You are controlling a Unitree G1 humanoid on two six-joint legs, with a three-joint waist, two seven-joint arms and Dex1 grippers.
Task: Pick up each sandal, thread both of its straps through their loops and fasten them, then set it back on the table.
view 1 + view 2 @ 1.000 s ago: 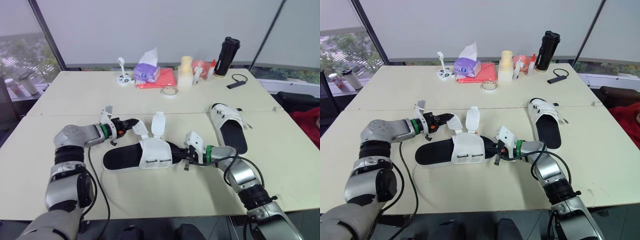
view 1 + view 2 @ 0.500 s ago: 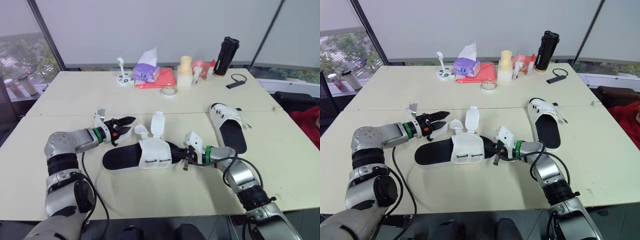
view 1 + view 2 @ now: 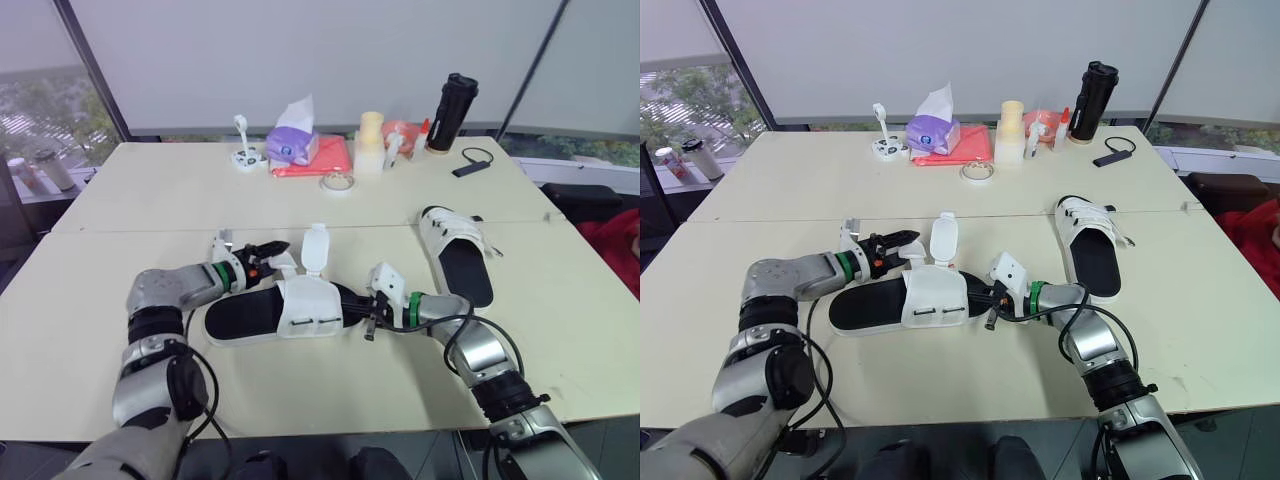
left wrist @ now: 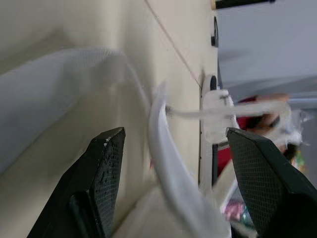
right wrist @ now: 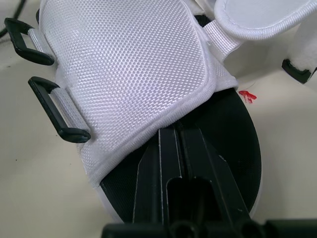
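Left eye view first: your left gripper [image 3: 268,256] has come back in since half a second ago, when it sat off to the left of the sandal [image 3: 250,318]. It is now at the rear strap [image 3: 284,263]. The sandal has not moved on the surface [image 3: 300,390], and your right gripper [image 5: 171,134] has stayed at its toe end.

Among the things at the far edge, the tissue box [image 3: 293,146] has a tissue standing out of its top, and the black bottle [image 3: 456,110] is capped.

Left wrist view gives you what the head cameras do not: the fingers [image 4: 101,183] are spread wide, with the white strap running up between them and neither finger touching it.

Right wrist view shows that gripper's fingers closed together, lying on the black footbed [image 5: 237,144] and tucked under the edge of the mesh upper [image 5: 133,74]. Both black loops [image 5: 54,114] on the upper's side are empty. The front strap [image 3: 317,248] stands upright, unfastened.

The second sandal [image 3: 455,250] lies flat, well apart to the right.
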